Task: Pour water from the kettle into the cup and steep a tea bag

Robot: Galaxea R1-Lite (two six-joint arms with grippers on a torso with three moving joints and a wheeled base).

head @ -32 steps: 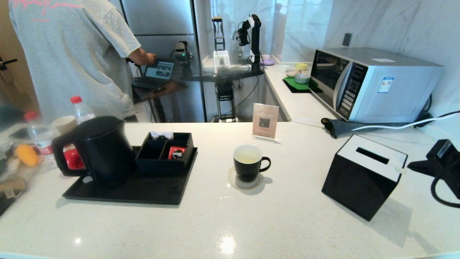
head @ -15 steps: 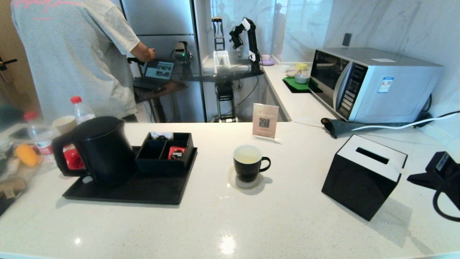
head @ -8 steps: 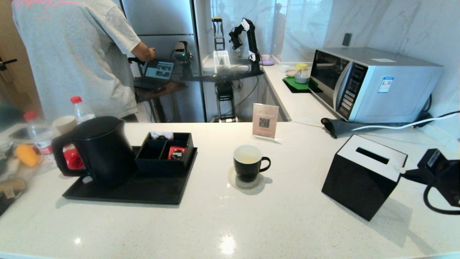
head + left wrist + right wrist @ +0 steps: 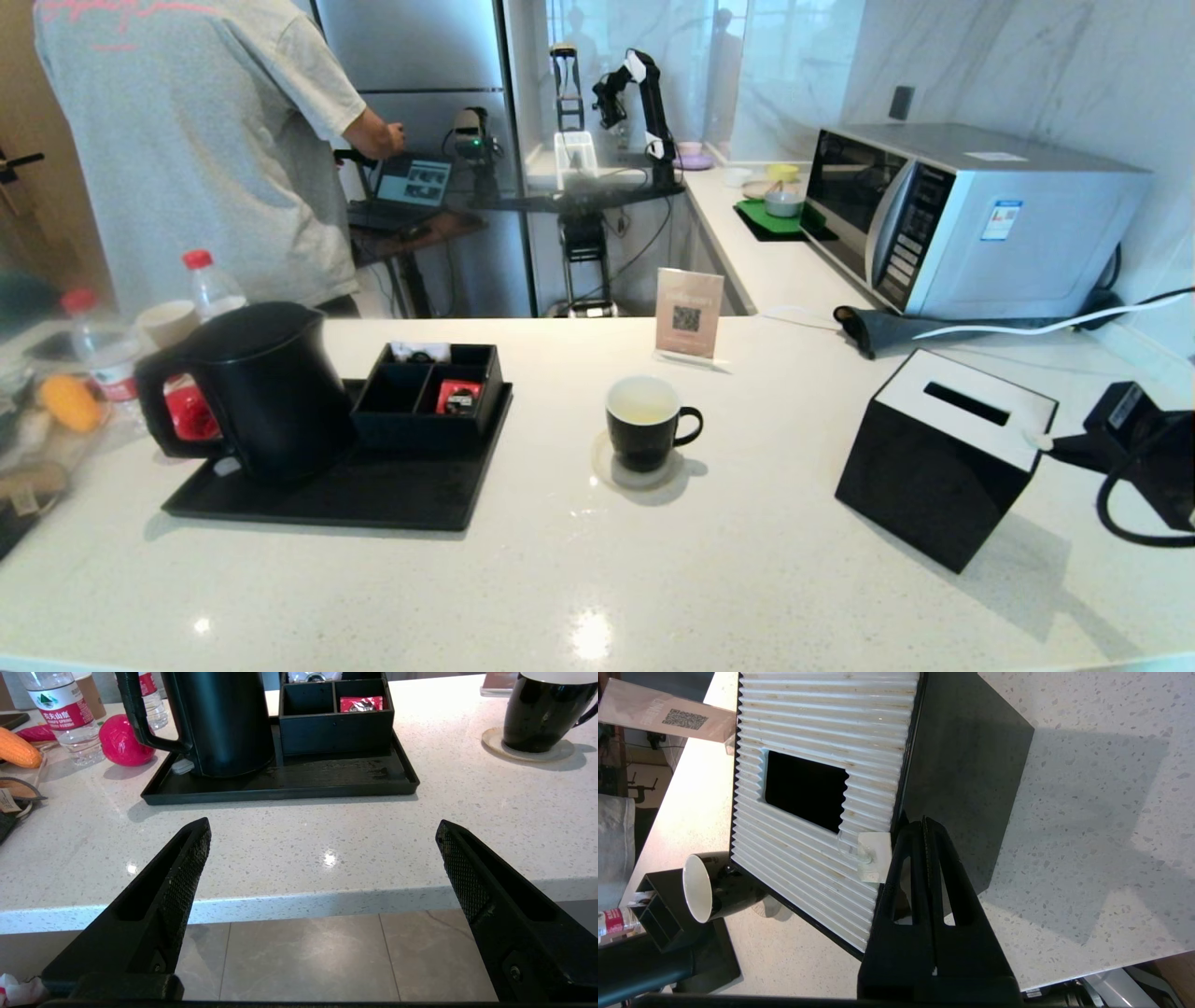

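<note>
The black kettle (image 4: 257,387) stands on the black tray (image 4: 373,499) at the left, also seen as the kettle (image 4: 219,718) in the left wrist view. The black cup (image 4: 644,420) sits on a coaster mid-counter, holding pale yellowish water (image 4: 640,408). My right gripper (image 4: 1052,446) is shut at the right corner of the black tissue box (image 4: 943,457). Beside its fingers (image 4: 923,826) a small pale square tag (image 4: 874,856) lies on the box's ribbed top. A thin string shows, but no bag. My left gripper (image 4: 323,823) is open, low before the counter's front edge.
A black compartment box (image 4: 429,392) with a red packet (image 4: 457,397) shares the tray. A QR sign (image 4: 689,315) stands behind the cup and a microwave (image 4: 971,219) at the back right. Bottles (image 4: 210,285), a red ball and a corn cob crowd the far left. A person stands behind the counter.
My right gripper has come down a little at the tissue box's corner. Kettle, cup and left arm have not moved.
</note>
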